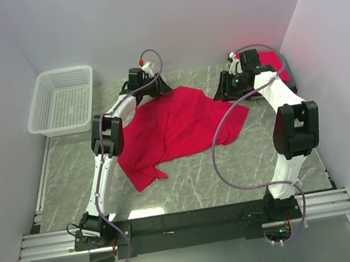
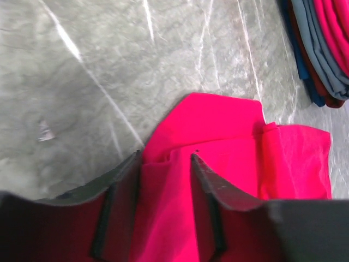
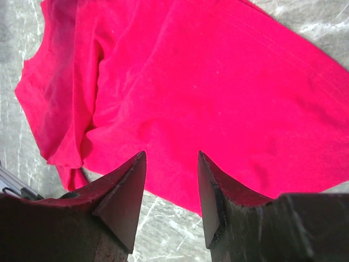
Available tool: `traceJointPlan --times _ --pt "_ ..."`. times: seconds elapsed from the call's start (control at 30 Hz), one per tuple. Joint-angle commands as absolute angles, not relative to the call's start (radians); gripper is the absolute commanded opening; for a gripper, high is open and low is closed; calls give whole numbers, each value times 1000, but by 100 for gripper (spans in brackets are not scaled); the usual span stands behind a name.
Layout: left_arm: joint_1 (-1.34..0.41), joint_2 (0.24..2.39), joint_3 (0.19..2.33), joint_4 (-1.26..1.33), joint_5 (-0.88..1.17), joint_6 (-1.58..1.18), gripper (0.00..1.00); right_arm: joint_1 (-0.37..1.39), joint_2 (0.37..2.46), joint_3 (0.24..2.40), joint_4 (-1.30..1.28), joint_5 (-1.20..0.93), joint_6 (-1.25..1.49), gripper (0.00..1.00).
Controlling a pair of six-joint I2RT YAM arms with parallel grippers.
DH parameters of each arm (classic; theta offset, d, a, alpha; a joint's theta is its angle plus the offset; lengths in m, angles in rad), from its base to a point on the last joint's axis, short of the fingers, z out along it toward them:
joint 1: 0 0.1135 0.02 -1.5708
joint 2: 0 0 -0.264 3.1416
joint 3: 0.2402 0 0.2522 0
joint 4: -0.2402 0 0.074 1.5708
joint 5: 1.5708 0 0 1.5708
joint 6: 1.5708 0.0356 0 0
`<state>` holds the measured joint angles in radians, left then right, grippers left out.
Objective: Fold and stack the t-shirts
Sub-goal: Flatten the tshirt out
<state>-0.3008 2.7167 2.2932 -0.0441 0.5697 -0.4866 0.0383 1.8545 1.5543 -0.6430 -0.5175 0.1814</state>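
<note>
Right now I am looking down on a bright crimson t-shirt (image 1: 174,128) lying open and rumpled on the grey marbled table (image 1: 232,168) between my two arms, with creases running across it and one corner trailing toward my bases. My left gripper (image 2: 165,155) is standing with its jaws apart at the shirt's far left edge, and red cloth is showing in the gap; I cannot tell whether it is touching. My right gripper (image 3: 172,155) is hovering, jaws apart, over the shirt's far right edge. The stack of folded t-shirts (image 2: 322,49) at the far right is showing grey, dark red and crimson layers. My right arm (image 1: 286,109) is hiding most of it from above, and the left wrist view is cutting it off.
</note>
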Motion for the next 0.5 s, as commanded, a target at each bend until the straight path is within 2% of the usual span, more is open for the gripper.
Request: traceJointPlan --times 0.0,0.03,0.07,0.1,0.13,0.23,0.3,0.33,0.37,0.47 --pt "-311 2730 2342 -25 566 -479 45 28 1865 1586 -647 -543 178 49" --pt "-311 2729 2342 -26 558 -474 41 26 1865 1583 -647 -548 178 49" --pt "-311 2726 2341 -29 549 -471 28 25 1864 1583 -650 -549 178 49" --pt "-311 2717 2338 -32 548 -466 24 25 1862 1580 -650 -549 176 49" --pt "-311 2708 2335 -32 546 -459 11 23 1858 1577 -649 -549 175 49" --pt "-311 2655 2321 -31 535 -453 1 17 1852 1574 -652 -551 175 49" --pt "-311 2606 2327 -41 529 -448 3 11 1844 1577 -658 -554 172 49" --pt "-313 2590 2329 -49 522 -442 9 8 1839 1583 -661 -555 172 49" --pt "-314 2557 2327 -61 512 -440 25 5 1835 1586 -666 -563 170 49" --pt "-318 2520 2319 -106 473 -410 46 5 1819 1589 -669 -575 173 49"
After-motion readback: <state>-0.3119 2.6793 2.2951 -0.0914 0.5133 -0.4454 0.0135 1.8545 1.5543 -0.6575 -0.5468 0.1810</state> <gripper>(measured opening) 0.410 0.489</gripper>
